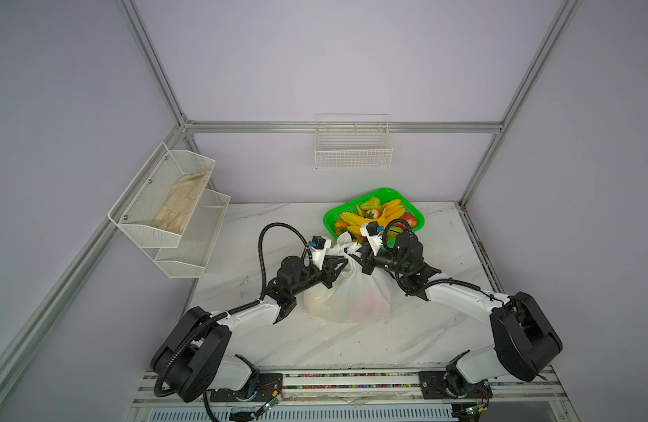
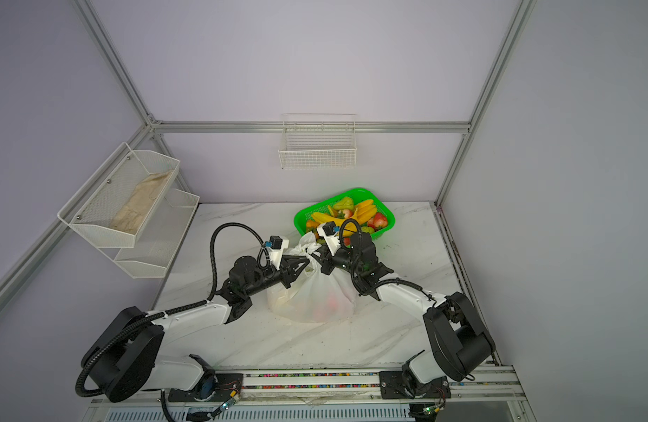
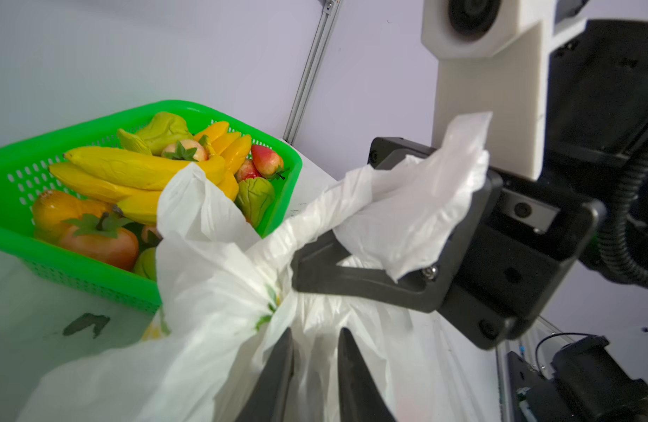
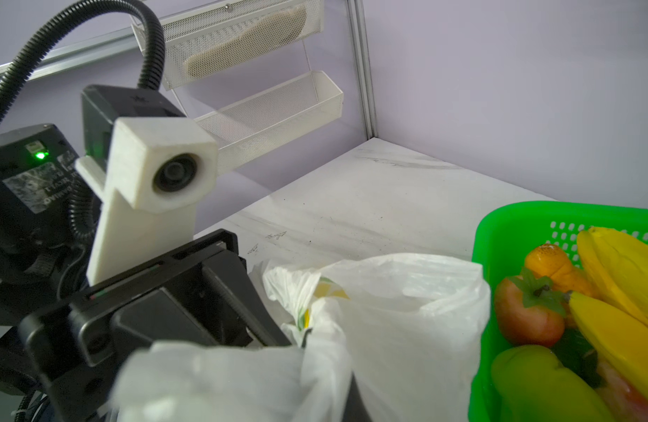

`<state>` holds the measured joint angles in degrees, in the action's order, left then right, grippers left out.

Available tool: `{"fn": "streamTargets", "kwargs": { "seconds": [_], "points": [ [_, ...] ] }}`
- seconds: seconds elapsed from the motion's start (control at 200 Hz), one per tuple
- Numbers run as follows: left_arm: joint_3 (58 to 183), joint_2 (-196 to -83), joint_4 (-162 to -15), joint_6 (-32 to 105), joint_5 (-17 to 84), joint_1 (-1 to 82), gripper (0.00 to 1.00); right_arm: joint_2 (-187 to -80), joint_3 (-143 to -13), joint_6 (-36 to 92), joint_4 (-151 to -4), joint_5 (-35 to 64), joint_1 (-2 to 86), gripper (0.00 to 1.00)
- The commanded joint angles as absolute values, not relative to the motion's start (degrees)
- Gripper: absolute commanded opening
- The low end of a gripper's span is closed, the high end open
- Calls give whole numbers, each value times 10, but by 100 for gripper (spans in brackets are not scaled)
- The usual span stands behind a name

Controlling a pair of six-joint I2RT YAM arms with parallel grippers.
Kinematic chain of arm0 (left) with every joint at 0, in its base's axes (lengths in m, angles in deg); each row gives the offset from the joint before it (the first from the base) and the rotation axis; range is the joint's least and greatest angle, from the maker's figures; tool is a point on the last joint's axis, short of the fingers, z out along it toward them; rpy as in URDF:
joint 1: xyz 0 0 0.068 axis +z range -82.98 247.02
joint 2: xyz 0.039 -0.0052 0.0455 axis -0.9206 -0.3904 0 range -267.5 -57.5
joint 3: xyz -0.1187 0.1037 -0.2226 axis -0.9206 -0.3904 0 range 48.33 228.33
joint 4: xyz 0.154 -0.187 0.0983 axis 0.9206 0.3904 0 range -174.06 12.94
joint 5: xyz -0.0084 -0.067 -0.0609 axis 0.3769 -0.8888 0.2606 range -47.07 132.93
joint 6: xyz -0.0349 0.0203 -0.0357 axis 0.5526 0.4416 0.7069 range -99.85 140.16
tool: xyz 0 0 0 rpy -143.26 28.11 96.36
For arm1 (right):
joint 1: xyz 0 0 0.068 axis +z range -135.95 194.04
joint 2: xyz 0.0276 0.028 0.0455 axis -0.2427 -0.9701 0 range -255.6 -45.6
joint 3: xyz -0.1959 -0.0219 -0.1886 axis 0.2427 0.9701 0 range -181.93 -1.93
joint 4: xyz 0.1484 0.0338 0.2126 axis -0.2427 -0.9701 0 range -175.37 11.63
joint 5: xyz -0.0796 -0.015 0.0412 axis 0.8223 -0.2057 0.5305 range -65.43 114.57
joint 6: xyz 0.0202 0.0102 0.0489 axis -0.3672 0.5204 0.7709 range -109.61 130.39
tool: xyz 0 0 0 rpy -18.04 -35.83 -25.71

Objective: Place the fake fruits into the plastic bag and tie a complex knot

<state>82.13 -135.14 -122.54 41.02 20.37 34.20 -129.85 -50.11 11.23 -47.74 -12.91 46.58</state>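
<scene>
The white plastic bag (image 1: pixel 351 296) (image 2: pixel 315 299) sits mid-table with its top gathered into a twisted neck, and reddish fake fruits show faintly through its side. My left gripper (image 1: pixel 346 261) (image 3: pixel 315 350) is open, its two fingers apart on either side of the gathered neck (image 3: pixel 315 321). My right gripper (image 1: pixel 357 255) (image 3: pixel 300 257) is shut on a bag handle (image 3: pixel 406 204), which drapes over it. In the right wrist view the bag film (image 4: pixel 406 310) covers its jaws. More fake fruits (image 1: pixel 373 215) (image 3: pixel 132 171) (image 4: pixel 607 292), bananas, pears and red ones, lie in the green basket (image 1: pixel 384 190).
The green basket (image 2: pixel 355 190) (image 3: pixel 213 107) (image 4: pixel 516 212) stands just behind the bag, near the back wall. A white wire basket (image 1: pixel 353 153) hangs on the back wall. A two-tier mesh shelf (image 1: pixel 162 234) on the left wall holds a beige cloth (image 1: pixel 180 208).
</scene>
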Motion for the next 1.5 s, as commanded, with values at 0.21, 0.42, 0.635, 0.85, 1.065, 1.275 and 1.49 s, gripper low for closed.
{"fn": "streamTargets", "kwargs": {
  "seconds": [0.21, 0.42, 0.635, 0.85, 1.065, 1.275, 1.49],
  "points": [
    [888, -1186, -984, 257, 215, 341, 50, -1253, -571, -29, -657, -211, 459, 0],
    [917, -1147, -899, 103, 283, 342, 57, -1257, -600, -63, -697, -265, 458, 0],
    [962, -1177, -843, -7, 303, 342, 63, -1271, -628, -78, -726, -280, 458, 0],
    [1012, -1224, -775, -63, 272, 342, 69, -1274, -638, -77, -729, -281, 458, 0],
    [1026, -1264, -803, -64, 285, 342, 68, -1277, -641, -78, -725, -286, 458, 0],
    [1011, -1276, -870, -49, 305, 342, 55, -1281, -637, -86, -725, -277, 457, 0],
    [1003, -1271, -880, -31, 305, 344, 28, -1279, -637, -90, -727, -256, 456, 5]
  ]
}}
